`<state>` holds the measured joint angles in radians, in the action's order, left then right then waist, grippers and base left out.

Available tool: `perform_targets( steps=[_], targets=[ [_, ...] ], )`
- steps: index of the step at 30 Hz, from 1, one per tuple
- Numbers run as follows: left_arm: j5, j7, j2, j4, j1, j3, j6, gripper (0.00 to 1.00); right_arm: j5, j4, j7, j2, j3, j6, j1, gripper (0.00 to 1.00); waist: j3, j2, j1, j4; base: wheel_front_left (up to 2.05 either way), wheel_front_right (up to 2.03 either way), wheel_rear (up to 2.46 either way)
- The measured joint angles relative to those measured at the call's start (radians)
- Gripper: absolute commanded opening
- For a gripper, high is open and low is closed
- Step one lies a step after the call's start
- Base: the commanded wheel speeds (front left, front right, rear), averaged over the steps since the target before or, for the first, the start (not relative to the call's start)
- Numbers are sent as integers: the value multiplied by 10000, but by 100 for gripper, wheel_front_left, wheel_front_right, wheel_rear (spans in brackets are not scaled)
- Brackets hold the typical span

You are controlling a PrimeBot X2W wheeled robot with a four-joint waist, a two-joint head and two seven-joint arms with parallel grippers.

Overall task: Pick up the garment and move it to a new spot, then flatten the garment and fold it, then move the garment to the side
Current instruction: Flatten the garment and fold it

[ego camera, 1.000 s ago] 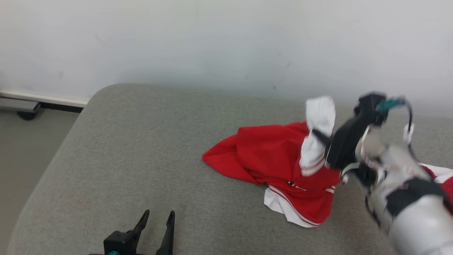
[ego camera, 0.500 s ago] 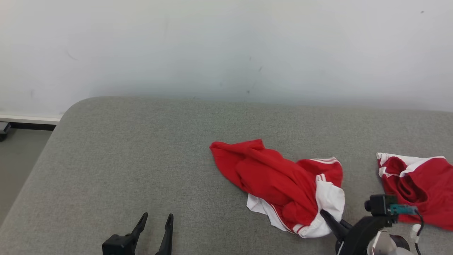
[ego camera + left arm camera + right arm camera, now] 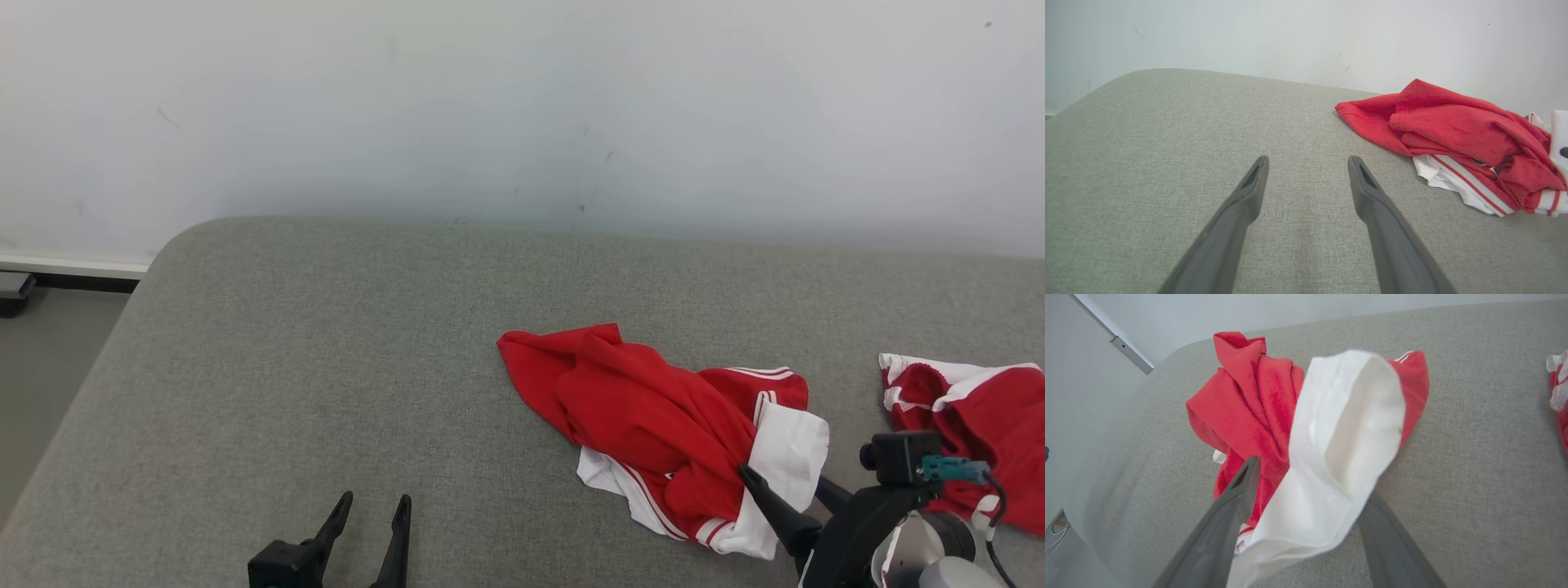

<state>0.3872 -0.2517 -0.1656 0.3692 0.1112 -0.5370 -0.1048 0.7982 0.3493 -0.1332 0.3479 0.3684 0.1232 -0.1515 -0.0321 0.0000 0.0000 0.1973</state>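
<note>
Now garment point(image 3: 653, 425) lies crumpled on grey cushion point(image 3: 326, 367), centre-right. Right gripper point(image 3: 1308, 477) wide, white fold point(image 3: 1339, 428) draped over one finger point(image 3: 1392, 547): pulling back may snag, drag heap. Left gripper point(image 3: 1308, 160) wide, empty, well apart.

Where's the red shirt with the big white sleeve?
Head view: the red shirt lies crumpled right of centre on the cushion, its white sleeve between the open fingers of the right gripper.

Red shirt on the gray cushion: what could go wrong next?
The white sleeve lies across the open right claw, so it might snag and drag the red shirt when the arm pulls away. The shirt is bunched up, so flattening could trap creases. Another red garment lies close by and might get grabbed by mistake.
</note>
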Motion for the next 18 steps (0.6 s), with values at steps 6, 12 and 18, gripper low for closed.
perform_targets(
  steps=[6, 12, 18],
  targets=[
    [2, 0, 0, 40, -23, 36, -2, 100, 10, -1026, -130, 196, -148, -21, 3, 100, -165, 0, 0, -24, 0, 0, 0],
    [0, 0, 69, 38, -23, -2, -2, 100, -96, -1628, -533, 779, -324, -341, 7, 100, -205, 1, 0, -86, 0, 0, 0],
    [0, 0, 123, 38, -22, -52, 12, 100, -167, -1965, -1028, 1051, -368, -721, 140, 100, -136, 0, 0, -23, 0, 0, 0]
  ],
)
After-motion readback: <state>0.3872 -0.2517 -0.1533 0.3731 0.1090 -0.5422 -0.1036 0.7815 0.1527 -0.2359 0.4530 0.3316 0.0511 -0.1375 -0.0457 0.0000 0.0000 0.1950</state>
